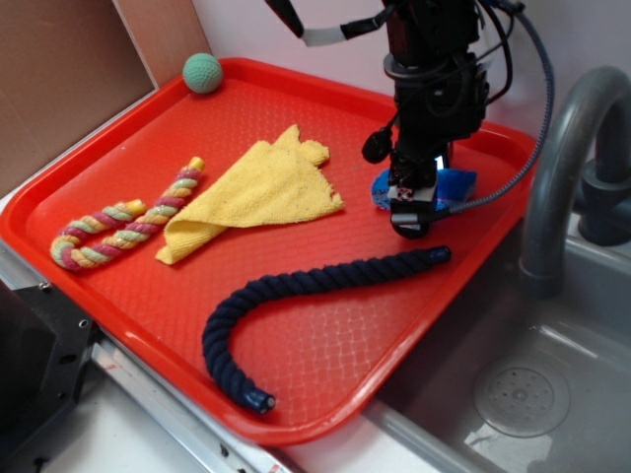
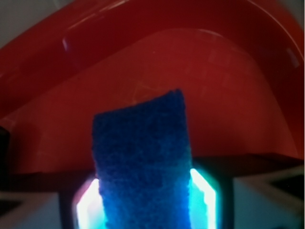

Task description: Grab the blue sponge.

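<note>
The blue sponge (image 1: 459,183) lies on the red tray (image 1: 325,330) near its far right rim, partly hidden behind my gripper (image 1: 409,204), which has come down onto it. In the wrist view the blue sponge (image 2: 140,143) stands as a tall block filling the gap of my gripper (image 2: 145,207), and both of its sides touch the glowing pads (image 2: 204,198). The tray's raised rim (image 2: 214,71) curves behind it. The jaws press on the sponge from left and right.
A dark navy rope (image 1: 325,281) curls just in front of the gripper. A yellow cloth (image 1: 266,187), a multicoloured rope (image 1: 123,222) and a green ball (image 1: 202,72) lie further left on the tray. A grey faucet (image 1: 562,168) and sink basin (image 1: 523,394) stand to the right.
</note>
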`<state>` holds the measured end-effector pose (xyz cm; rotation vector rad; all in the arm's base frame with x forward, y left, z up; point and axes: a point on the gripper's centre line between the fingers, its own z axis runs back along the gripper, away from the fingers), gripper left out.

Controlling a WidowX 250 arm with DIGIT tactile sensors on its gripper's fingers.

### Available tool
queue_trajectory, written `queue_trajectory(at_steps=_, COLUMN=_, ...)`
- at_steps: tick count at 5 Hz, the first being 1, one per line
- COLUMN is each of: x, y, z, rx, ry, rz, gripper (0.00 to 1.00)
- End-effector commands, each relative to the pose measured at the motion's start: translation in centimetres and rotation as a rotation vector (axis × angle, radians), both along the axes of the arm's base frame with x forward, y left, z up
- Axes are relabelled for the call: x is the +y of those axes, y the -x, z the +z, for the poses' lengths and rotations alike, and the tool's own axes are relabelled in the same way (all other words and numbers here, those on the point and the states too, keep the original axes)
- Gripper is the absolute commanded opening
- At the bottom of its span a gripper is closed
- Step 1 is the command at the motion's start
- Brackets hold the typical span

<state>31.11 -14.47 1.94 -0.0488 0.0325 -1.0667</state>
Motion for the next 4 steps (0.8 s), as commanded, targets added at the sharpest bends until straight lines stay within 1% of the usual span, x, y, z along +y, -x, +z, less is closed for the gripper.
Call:
queue_trajectory(at_steps=1, x=3.1, y=2.9, z=8.2, rx=-0.079, ry=-0.053, rz=0.388, gripper=0.00)
queue_trajectory(at_steps=2, x=5.6, y=5.5, z=12.1, rx=-0.074, ry=0.015, rz=0.640, gripper=0.00)
queue_trajectory(at_steps=3, x=7.3, y=9.6, z=15.5, rx=-0.097, ry=0.117, rz=0.891, gripper=0.00)
queue_trajectory(at_steps=4, x=7.2, y=12.3, z=16.7, rx=-0.174, ry=0.125, rz=1.136, gripper=0.00)
